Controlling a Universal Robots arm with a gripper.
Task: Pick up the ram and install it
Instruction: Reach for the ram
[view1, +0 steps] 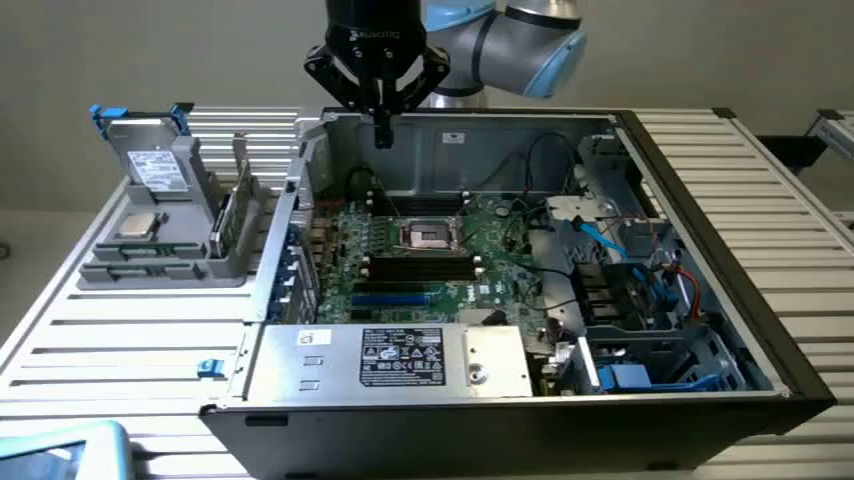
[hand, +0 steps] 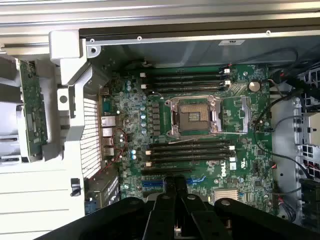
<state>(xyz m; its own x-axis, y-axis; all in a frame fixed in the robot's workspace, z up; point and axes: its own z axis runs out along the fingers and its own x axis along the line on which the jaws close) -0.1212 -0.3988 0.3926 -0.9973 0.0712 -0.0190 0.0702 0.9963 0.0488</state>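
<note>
Exterior view: just beside the open computer case (view1: 507, 440), on the exterior view's left of it, I see a gray holder (view1: 94, 278). The ram (view1: 134, 270) lies in its front slot, a narrow green stick. Inside the case, the motherboard (view1: 400, 285) shows its black memory slots (view1: 424, 265). Above the motherboard, in front of the rear wall of the case, the gripper (view1: 383, 130) hangs with its fingers pressed together, holding nothing.
</note>
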